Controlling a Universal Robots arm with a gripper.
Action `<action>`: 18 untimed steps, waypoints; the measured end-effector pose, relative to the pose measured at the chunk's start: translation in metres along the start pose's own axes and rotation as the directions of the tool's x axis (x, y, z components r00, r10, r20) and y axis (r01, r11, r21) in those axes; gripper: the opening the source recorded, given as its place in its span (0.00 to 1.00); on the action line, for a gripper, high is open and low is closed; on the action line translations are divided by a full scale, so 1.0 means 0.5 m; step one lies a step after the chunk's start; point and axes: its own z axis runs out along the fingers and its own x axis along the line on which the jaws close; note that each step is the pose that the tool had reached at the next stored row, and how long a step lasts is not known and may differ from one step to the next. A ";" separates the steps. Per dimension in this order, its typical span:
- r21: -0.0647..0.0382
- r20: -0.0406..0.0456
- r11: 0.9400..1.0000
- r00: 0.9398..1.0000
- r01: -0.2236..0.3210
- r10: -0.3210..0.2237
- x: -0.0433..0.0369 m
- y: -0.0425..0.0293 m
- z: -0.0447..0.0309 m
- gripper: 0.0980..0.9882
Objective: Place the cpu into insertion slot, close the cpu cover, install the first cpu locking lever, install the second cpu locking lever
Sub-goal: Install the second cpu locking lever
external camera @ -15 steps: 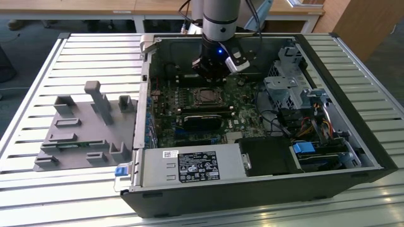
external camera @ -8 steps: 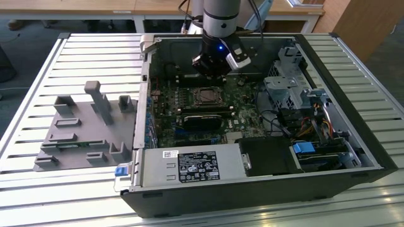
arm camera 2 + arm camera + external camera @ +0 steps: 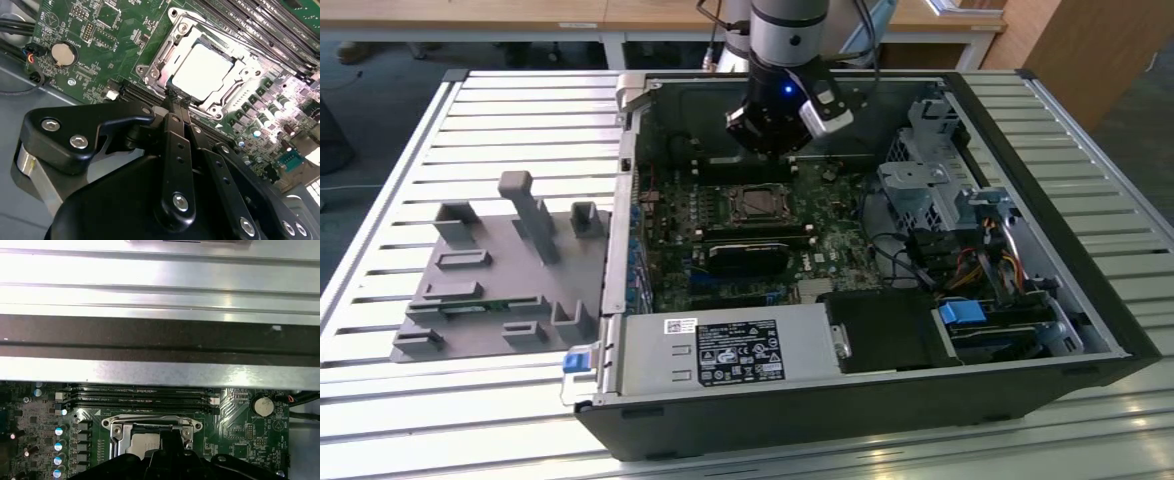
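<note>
The arm's tool (image 3: 176, 102) is hanging with its fingers pinched together on nothing just beside the insertion slot (image 3: 150, 75), where the cpu (image 3: 202, 70) is lying flat inside with the cpu cover (image 3: 239, 92) sitting over its edges, all within the open computer case (image 3: 1067, 300) on the slatted desk (image 3: 400, 420).

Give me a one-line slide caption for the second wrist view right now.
Gripper poised at the edge of the socket, the cpu seated under the closed cover on the green motherboard.
</note>
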 end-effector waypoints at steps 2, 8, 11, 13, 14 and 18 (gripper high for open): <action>0.000 0.000 1.000 1.000 0.000 0.000 0.000 0.000 -0.002 0.01; 0.000 0.000 1.000 1.000 0.000 0.000 0.000 -0.004 -0.002 0.01; 0.000 0.000 1.000 1.000 0.000 0.000 0.000 -0.009 -0.002 0.01; 0.000 0.000 1.000 1.000 0.000 0.000 0.000 -0.015 -0.002 0.01; 0.000 0.000 1.000 1.000 0.000 0.000 0.000 -0.019 -0.003 0.01; 0.000 0.000 1.000 1.000 0.000 0.000 0.000 -0.034 -0.003 0.01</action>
